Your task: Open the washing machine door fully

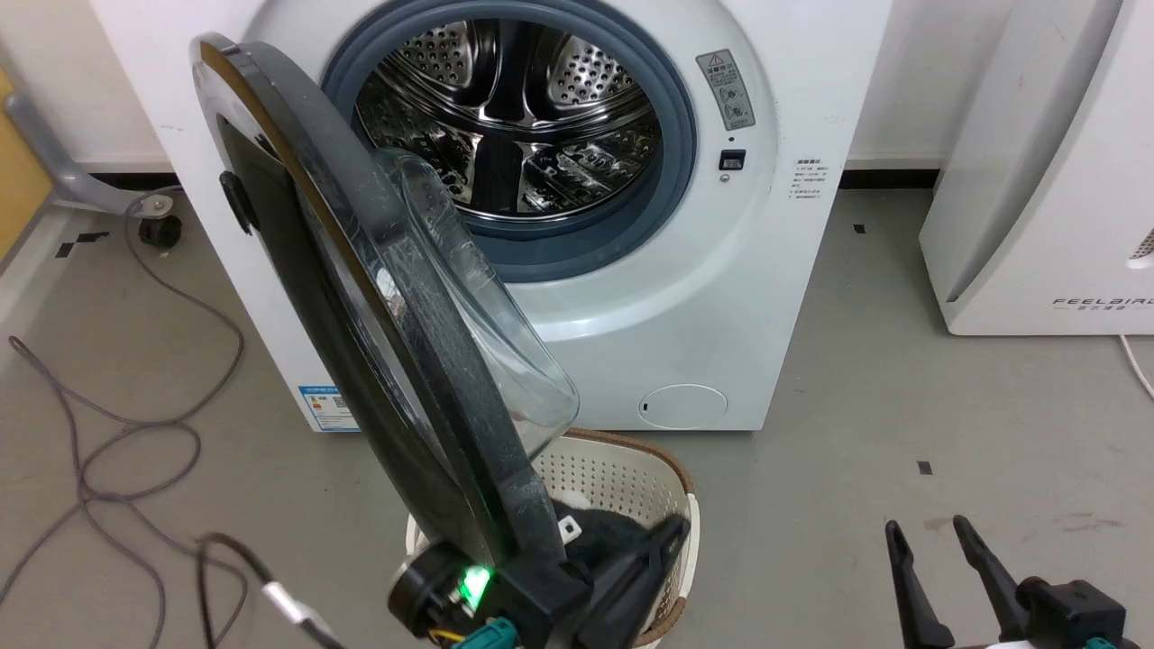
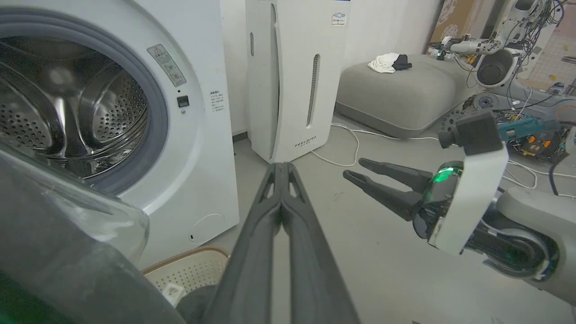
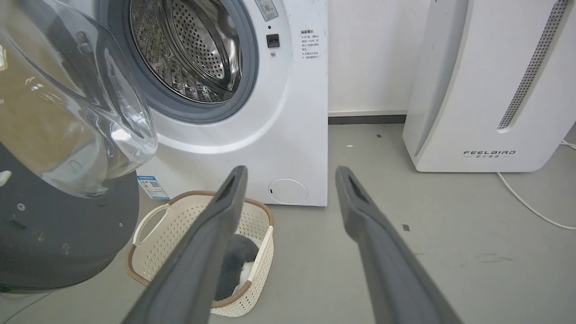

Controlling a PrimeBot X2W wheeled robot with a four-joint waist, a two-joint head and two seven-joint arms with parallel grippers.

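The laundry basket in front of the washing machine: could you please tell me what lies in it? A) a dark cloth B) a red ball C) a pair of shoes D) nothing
A: a dark cloth lies inside the cream basket.

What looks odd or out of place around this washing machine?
Nothing looks broken or spilled. Loose grey cables straggle across the floor left of the machine, and the basket sits right by the open door's lower edge, which looks a tight squeeze.
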